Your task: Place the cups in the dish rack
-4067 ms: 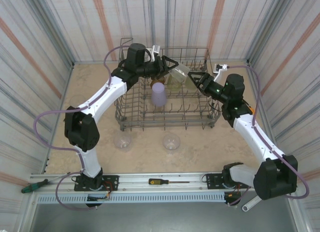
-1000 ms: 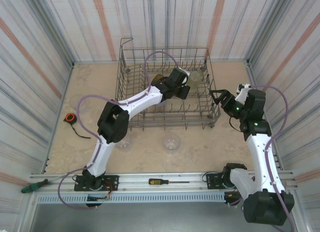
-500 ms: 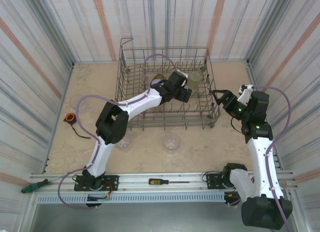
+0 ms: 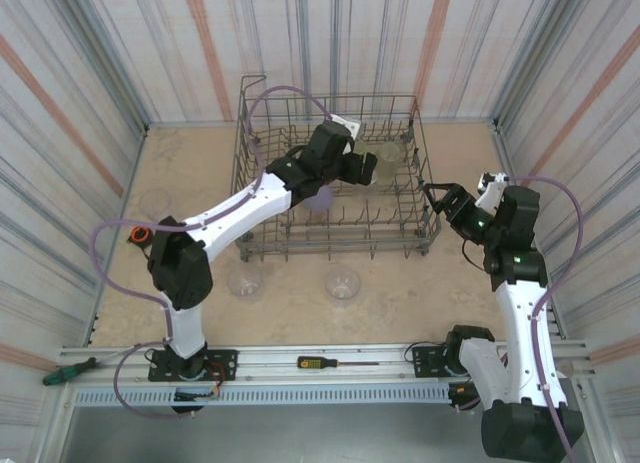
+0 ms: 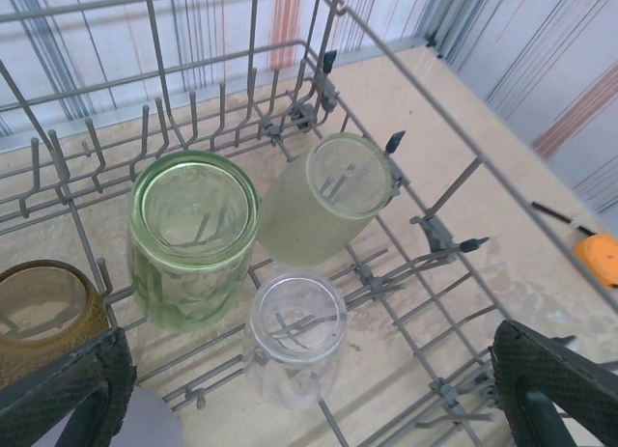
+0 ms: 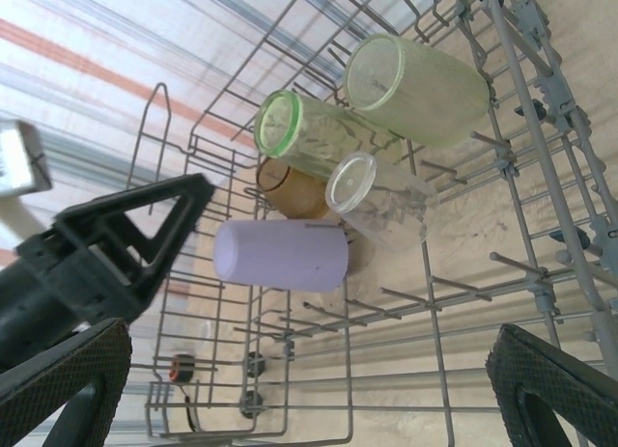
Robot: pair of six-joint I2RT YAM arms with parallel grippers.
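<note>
Toward the far side of the dish rack (image 4: 330, 253), your cups (image 5: 193, 225) sit wedged among tines, probably so they won't roll; left tool (image 4: 362, 169) and right tool (image 4: 432, 201) are both spread, empty.

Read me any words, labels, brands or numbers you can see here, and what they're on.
There are none to read. The clear and tinted plastic cups and the grey wire dish rack carry no visible print; the small white tag on the left arm looks blank.

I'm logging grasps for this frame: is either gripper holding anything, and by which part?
Nothing is held: left gripper open over the grey wire dish rack, right gripper open at its right side.
</note>
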